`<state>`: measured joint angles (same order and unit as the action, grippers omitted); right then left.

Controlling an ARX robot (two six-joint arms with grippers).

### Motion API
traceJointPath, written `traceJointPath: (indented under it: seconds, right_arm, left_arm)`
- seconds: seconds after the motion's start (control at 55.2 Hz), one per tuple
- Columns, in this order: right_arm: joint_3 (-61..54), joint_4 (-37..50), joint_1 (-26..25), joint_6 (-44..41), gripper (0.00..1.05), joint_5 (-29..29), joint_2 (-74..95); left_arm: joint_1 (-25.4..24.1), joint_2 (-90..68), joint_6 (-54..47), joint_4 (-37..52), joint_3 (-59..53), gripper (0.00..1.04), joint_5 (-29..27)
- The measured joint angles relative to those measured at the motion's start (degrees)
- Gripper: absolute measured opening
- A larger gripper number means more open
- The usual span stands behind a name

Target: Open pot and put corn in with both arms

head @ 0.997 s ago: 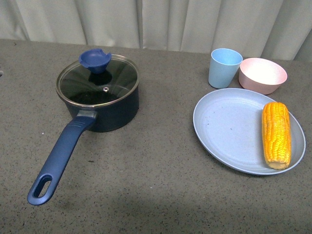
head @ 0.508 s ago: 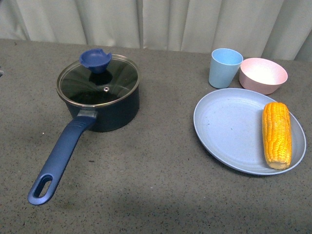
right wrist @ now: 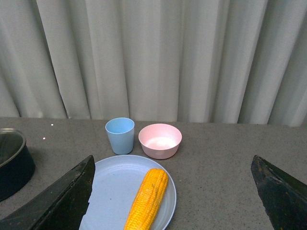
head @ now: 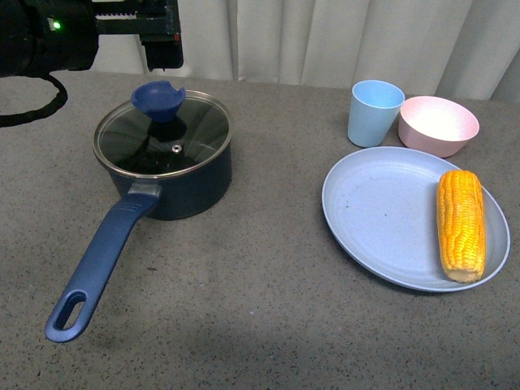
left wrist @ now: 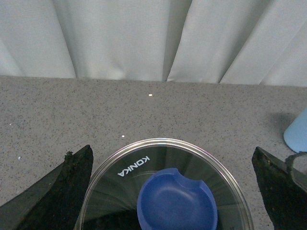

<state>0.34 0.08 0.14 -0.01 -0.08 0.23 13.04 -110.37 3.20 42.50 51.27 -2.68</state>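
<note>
- Front view: the pot (head: 195, 183) is seen left of centre on the grey table (head: 260, 325). It is closed by a glass lid (head: 134, 146) with a blue knob (head: 158, 99). Its long handle (head: 101, 260) is pointed toward the near left.
- The left gripper (head: 161, 49) is seen at the far left, hung above the knob and apart from it. The spread of its fingers cannot be told from this angle.
- The corn (head: 461, 225) is laid lengthwise on the right part of a pale blue plate (head: 374, 203), well apart from the pot.
- A blue cup (head: 374, 112) and a pink bowl (head: 438, 124) are placed side by side just beyond the plate's far edge, with the cup on the left.
- Left wrist view: the left gripper (left wrist: 170, 153) is shown with its fingers (left wrist: 62, 191) spread wide and nothing held. The lid and knob are framed between them, and no contact with either is seen. The word KONKA is read on the glass. A pale curtain (left wrist: 144, 38) is hung beyond the table's far edge.
- Right wrist view: the right gripper (right wrist: 172, 160) is likewise spread wide and empty. The corn on its plate is framed between the fingers, apart from both. Cup and bowl are seen beyond the plate, and part of the pot's rim is caught at the frame's edge.
</note>
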Motion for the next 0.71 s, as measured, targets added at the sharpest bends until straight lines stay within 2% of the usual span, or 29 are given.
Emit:
traceJointPath:
  seconds: [0.181, 0.653, 0.707]
  right_arm:
    - [-0.02, 0.0, 0.0, 0.0, 0.95, 0.0, 0.0]
    - [-0.02, 0.0, 0.0, 0.0, 0.95, 0.0, 0.0]
    - [-0.02, 0.0, 0.0, 0.02, 0.95, 0.0, 0.0]
  left_arm:
    - [0.76, -6.71, -3.1, -0.76, 3.74, 0.98, -0.11]
    - [1.33, -11.5, -3.17, -1.68, 4.9, 0.98, -0.07]
    - [1.31, -11.58, -3.15, -1.68, 5.09, 0.93, -0.13]
